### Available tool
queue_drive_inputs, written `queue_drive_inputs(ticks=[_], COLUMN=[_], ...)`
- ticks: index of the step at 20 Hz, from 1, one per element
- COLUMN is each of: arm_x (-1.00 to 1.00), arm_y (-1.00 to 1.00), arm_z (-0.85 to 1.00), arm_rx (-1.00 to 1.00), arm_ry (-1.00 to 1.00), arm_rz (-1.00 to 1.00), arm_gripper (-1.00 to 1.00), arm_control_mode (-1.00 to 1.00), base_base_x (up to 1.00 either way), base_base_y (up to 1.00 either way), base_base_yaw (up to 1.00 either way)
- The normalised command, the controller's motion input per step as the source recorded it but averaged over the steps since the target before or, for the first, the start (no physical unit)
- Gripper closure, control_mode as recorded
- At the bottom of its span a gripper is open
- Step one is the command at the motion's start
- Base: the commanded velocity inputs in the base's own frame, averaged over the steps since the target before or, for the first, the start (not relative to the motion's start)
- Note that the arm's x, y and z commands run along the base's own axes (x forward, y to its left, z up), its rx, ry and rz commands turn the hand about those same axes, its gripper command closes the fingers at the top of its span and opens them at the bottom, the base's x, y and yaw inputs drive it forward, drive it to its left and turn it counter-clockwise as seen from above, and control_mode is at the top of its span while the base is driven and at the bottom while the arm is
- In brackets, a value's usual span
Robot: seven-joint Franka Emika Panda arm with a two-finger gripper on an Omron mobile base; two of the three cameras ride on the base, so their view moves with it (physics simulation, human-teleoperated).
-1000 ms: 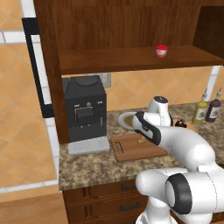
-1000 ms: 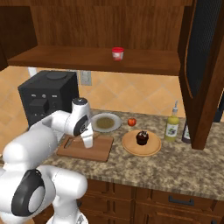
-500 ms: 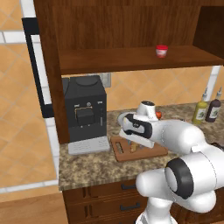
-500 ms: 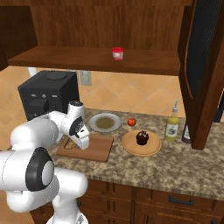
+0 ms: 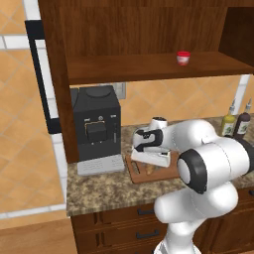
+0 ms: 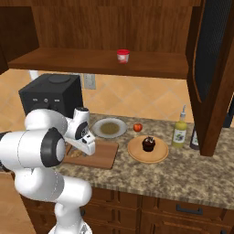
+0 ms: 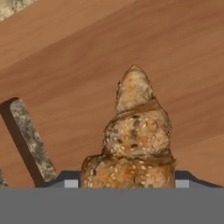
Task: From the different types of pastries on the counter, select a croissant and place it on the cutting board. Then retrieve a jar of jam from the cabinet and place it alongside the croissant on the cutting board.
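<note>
Since the croissant point(image 7: 136, 144) already lies on the cutting board point(image 7: 87, 57), near its slot-handle end, its long axis runs straight out from between the jaws of the gripper point(image 5: 149, 159). Whether they are pinching it or spread I cannot tell. The jar of jam point(image 6: 122, 55) waits on the cabinet point(image 6: 151, 27) shelf, well above.

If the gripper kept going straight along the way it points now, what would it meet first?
Probably the small golden-tan croissant, which sits right at the gripper in the hand view. Just beyond it lies the reddish-brown wooden cutting board. Whether the fingers already touch the pastry is unclear.
</note>
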Motion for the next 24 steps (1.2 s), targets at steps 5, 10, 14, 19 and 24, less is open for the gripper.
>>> queue_drive_inputs(ticks=[5,10,14,19,24], arm_x=[0.02,-0.02,-0.05,-0.26,-0.39], arm_y=[0.17,0.00,0.00,-0.23,-0.49], arm_z=[-0.27,0.00,0.09,0.54,0.59], arm_rx=[-0.01,0.00,0.00,0.00,0.00], arm_ry=[-0.01,-0.10,-0.06,-0.04,0.00], arm_rz=[0.04,0.00,0.00,0.00,0.00], arm_gripper=[-1.00,-1.00,-1.00,-1.00,-1.00], arm_control_mode=[-1.00,-1.00,-1.00,-1.00,-1.00], base_base_x=[0.00,0.00,0.00,0.00,0.00], base_base_y=[0.00,0.00,0.00,0.00,0.00], base_base_yaw=[0.00,0.00,0.00,0.00,0.00])
